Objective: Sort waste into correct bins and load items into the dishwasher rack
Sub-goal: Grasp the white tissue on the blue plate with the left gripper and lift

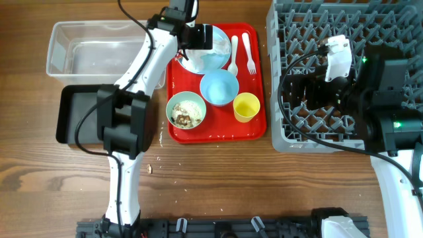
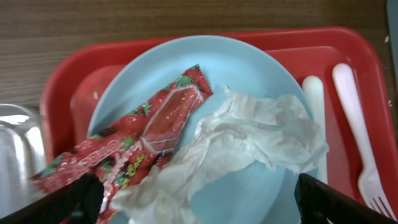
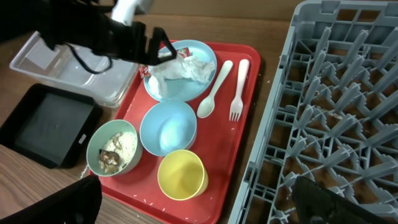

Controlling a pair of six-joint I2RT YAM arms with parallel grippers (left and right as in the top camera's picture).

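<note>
The red snack wrapper (image 2: 152, 134) and white tissue (image 2: 249, 143) lie on the pale blue plate (image 2: 249, 68) at the back of the red tray (image 1: 254, 106). My left gripper (image 2: 196, 205) is open just above them, a finger on each side. An empty blue bowl (image 1: 219, 87), a bowl of food scraps (image 1: 186, 110), the yellow cup (image 1: 246, 106), the spoon (image 1: 233, 54) and the fork (image 1: 248, 53) stand on the tray. My right gripper (image 3: 199, 205) is open and empty over the grey dishwasher rack (image 1: 310, 59), at its left edge.
The clear tub (image 1: 92, 49) stands at the back left, the black tray (image 1: 79, 112) in front of it. Crumbs (image 1: 150, 168) lie on the wood by the red tray's front left corner. My left arm reaches across the black tray.
</note>
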